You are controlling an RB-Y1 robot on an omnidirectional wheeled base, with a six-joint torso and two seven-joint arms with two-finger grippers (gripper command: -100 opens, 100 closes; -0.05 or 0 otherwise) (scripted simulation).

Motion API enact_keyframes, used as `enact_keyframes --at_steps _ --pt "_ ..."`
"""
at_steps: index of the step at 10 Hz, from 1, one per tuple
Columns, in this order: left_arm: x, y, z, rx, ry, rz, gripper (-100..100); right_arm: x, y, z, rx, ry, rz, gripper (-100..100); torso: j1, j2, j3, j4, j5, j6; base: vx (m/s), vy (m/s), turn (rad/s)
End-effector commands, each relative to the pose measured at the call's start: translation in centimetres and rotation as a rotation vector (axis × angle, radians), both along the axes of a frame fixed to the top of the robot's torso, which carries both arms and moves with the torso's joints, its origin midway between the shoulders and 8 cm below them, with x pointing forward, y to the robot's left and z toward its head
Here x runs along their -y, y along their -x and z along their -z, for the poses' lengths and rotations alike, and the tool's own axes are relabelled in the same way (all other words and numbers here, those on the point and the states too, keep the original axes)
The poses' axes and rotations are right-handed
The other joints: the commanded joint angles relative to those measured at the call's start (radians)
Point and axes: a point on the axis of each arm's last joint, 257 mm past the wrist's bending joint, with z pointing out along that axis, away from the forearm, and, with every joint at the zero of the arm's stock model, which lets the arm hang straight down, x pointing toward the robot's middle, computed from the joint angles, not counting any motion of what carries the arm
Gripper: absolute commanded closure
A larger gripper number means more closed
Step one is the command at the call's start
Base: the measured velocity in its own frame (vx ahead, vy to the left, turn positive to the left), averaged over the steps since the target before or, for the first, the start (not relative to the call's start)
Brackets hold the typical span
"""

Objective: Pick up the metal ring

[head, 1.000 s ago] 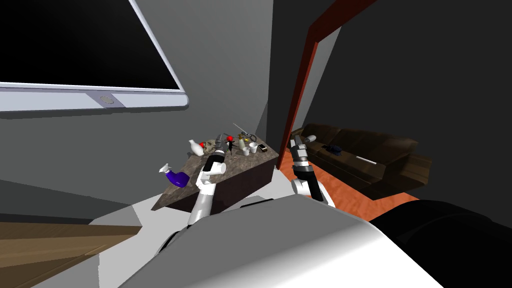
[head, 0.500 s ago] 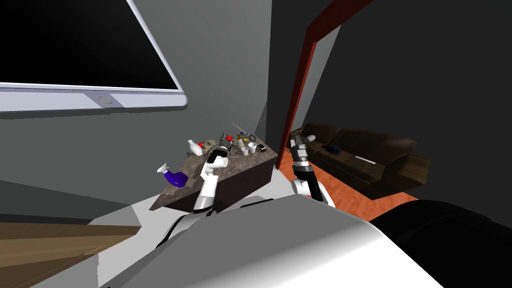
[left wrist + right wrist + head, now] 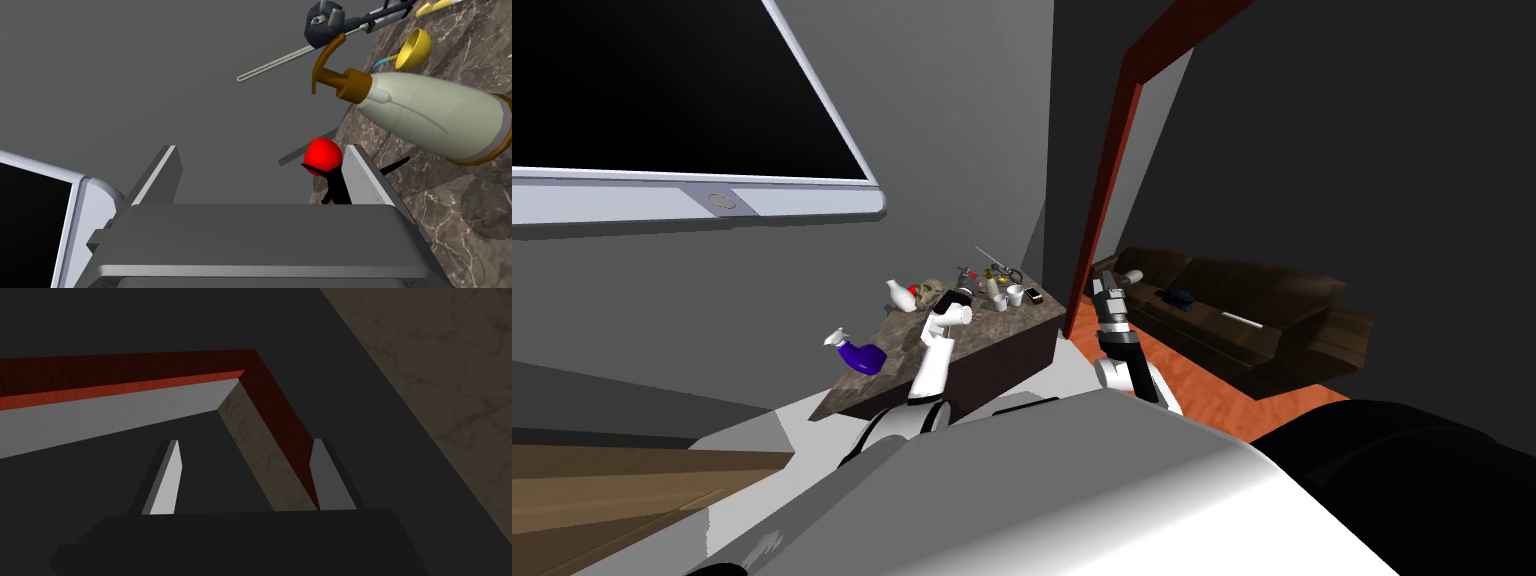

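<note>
Although the ring cannot be told apart at the far edge of the tabletop point(image 3: 450, 210), it probably lies beyond the left end effector point(image 3: 261, 150), which is spread and nearer. The right end effector point(image 3: 246, 442), also spread, hangs off the right edge.
</note>
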Motion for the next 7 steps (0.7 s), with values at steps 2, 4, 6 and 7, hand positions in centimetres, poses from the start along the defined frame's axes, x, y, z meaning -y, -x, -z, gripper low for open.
enact_keyframes --at_steps 2,4,6,7 --pt "0.9 -1.4 1.3 -0.068 0.006 0.012 -100 0.0 0.0 0.0 0.000 0.000 0.000 0 0.000 0.000 0.000 0.000 0.000 0.000 -0.003 -0.009 0.005" --pt "1.7 -2.4 2.5 -0.130 0.010 0.023 -100 0.0 0.0 0.0 0.000 0.000 0.000 0 0.000 0.000 0.000 0.000 0.000 0.000 -0.002 -0.009 0.006" --pt "2.4 -3.3 3.8 -0.192 0.011 0.033 -100 0.0 0.0 0.0 0.000 0.000 0.000 0 0.000 0.000 0.000 0.000 0.000 0.000 -0.001 -0.003 0.005" --pt "3.3 -3.8 3.8 -0.229 0.011 0.044 -100 0.0 0.0 0.0 0.000 0.000 0.000 0 0.000 0.000 0.000 0.000 0.000 0.000 -0.001 0.001 0.011"
